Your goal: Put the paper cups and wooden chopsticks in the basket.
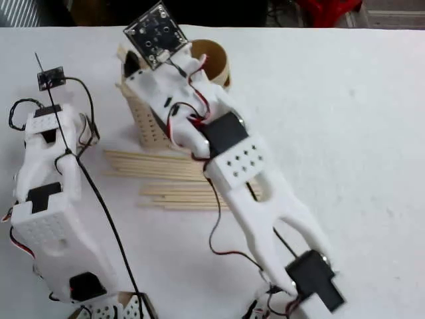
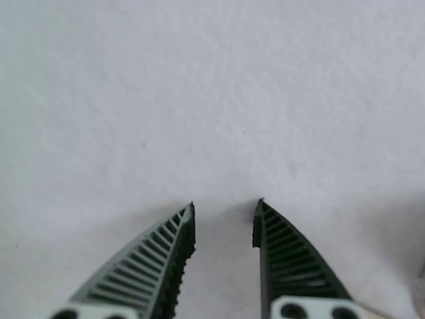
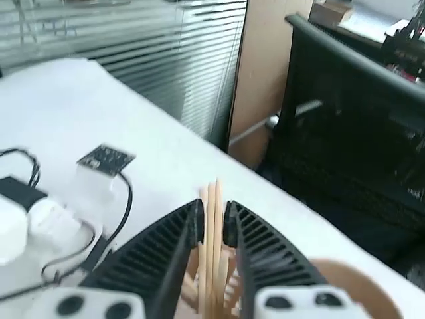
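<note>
Ribbed dark fingers [image 3: 166,246] of the right gripper [image 3: 212,214] are clenched on a few held chopsticks [image 3: 212,194]. These stand roughly upright between the two tips and project past them. In the high view, the right arm [image 1: 239,166] stretches from the near edge of the white table [image 1: 345,119] to the tan perforated basket [image 1: 149,126], with its wrist positioned over the basket's open top. A brown paper cup [image 1: 216,56] stands upright with its mouth open, at the basket's far side and partly covered by the arm. Whether it sits inside the basket or just beside it cannot be determined. Loose chopsticks [image 1: 156,165] lie flat on the table in two rough bundles just in front of the basket, the nearer bundle running partly under the right arm. At the table's left side, the left arm [image 1: 46,199] is folded, well apart from the basket. Its left gripper [image 2: 224,209] is released, with the two toothed tips parted above the bare table surface.
</note>
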Controlling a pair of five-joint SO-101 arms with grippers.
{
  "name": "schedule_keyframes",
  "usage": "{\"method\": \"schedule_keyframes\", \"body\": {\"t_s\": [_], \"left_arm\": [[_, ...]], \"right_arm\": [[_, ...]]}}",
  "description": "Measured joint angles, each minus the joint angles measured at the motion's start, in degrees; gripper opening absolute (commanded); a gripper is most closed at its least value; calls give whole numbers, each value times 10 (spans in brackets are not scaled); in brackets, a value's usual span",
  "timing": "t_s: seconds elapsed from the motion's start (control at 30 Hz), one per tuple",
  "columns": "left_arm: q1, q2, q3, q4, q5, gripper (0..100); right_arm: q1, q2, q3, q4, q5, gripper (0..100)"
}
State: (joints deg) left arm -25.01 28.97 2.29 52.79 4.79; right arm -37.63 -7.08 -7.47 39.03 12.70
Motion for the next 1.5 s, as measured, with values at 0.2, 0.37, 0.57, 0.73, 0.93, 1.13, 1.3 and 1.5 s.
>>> {"method": "schedule_keyframes", "body": {"t_s": [0.2,0.37,0.57,0.73,0.93,1.13,1.3,1.5], "left_arm": [[0,0,0,0,0,158],[0,0,0,0,0,158],[0,0,0,0,0,158],[0,0,0,0,0,158],[0,0,0,0,0,158],[0,0,0,0,0,158],[0,0,0,0,0,158],[0,0,0,0,0,158]], "right_arm": [[0,-62,0,189,0,67],[0,-80,-1,328,14,67],[-8,-80,3,425,168,63],[-12,-83,99,471,266,62],[-37,-83,324,365,342,67],[-47,-83,476,247,376,67],[-48,-83,538,187,381,67],[-47,-83,570,140,381,67]]}}
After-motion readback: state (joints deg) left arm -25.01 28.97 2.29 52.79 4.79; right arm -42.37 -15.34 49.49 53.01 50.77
